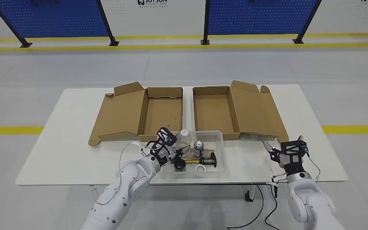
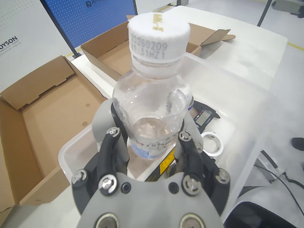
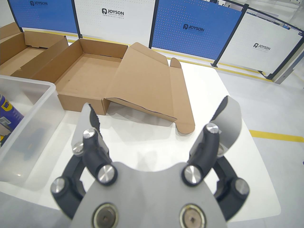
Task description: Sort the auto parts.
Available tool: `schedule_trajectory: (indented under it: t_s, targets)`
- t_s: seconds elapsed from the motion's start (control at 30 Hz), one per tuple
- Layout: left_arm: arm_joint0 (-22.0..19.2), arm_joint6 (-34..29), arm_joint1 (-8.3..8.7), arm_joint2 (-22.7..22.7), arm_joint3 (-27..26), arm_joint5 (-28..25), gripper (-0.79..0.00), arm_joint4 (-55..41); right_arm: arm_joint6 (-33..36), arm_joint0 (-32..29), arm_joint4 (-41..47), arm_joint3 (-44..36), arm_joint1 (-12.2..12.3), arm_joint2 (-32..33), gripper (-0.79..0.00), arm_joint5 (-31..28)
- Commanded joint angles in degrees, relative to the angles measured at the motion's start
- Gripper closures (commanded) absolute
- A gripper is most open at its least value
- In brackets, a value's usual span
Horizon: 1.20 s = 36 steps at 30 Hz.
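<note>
One bench point(image 1: 63, 144) carried everything. There were two open cardboard boxes, the left box point(image 1: 164, 109) and the right box point(image 1: 214, 112), and one clear plastic bin point(image 1: 214, 134). Of loose things, four could be counted: one bottle point(image 2: 152, 100) with a white cap, one spray can point(image 1: 198, 148), one digital caliper point(image 2: 204, 116) and one white ring point(image 2: 212, 143). A few dark pieces in the bin were too hidden to count. There were two pincers, the left pincer point(image 2: 147, 119) and the right pincer point(image 3: 156, 106).
</note>
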Motion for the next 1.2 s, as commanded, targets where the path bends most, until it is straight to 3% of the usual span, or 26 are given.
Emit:
schedule_trajectory:
  t_s: [0.0, 0.3, 0.53, 0.93, 1.17]
  targets:
    - [1.2, -0.9, 0.3, -1.4, -2.2, -1.1, 0.0, -1.6, 0.0, 0.0, 0.0, 0.0, 0.0, 0.0, -0.785, 0.0]
    - [7.8, -4.8, 1.89, -7.4, -12.7, -7.1, 0.0, -5.8, 0.0, 0.0, 0.0, 0.0, 0.0, 0.0, -0.785, 0.0]
    - [10.5, -4.7, 2.43, -8.8, -14.3, -8.1, 0.0, -5.5, 0.0, 0.0, 0.0, 0.0, 0.0, 0.0, -0.785, 0.0]
    - [9.0, -4.4, 2.62, -9.7, -13.9, -6.1, 0.0, -5.8, 0.0, 0.0, 0.0, 0.0, 0.0, 0.0, -0.785, 0.0]
    - [3.7, -3.1, 1.78, -7.5, -12.3, 1.3, 0.0, -5.2, 0.0, 0.0, 0.0, 0.0, 0.0, 0.0, -0.785, 0.0]
